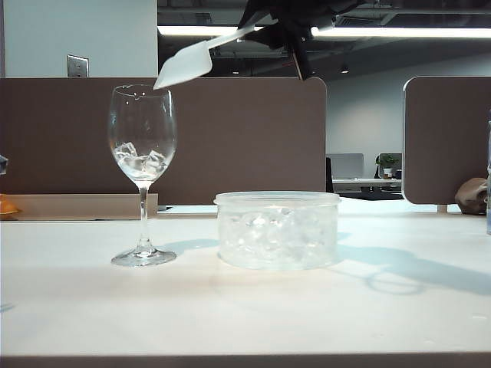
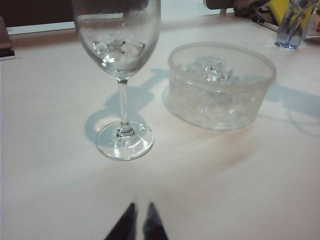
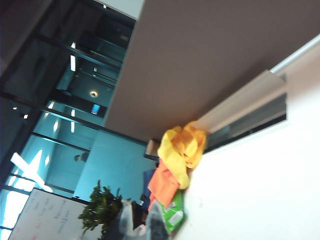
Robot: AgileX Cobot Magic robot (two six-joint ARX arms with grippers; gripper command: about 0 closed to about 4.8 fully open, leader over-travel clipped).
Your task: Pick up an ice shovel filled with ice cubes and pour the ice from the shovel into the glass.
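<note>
Only the exterior view shows the translucent white plastic ice shovel, tilted blade-down just above the tall clear stemmed wine glass, gripped by the right claw, partly cut off; ice cubes lie inside. The left claw hovers closed over the white worktop

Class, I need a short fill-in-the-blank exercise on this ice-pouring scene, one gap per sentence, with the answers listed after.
1. The right gripper holds the shovel tilted above the ____.
2. The ice cubes lie in the glass and in the round ____.
3. The tub stands on the ____.

Answers: glass; tub; table
</note>
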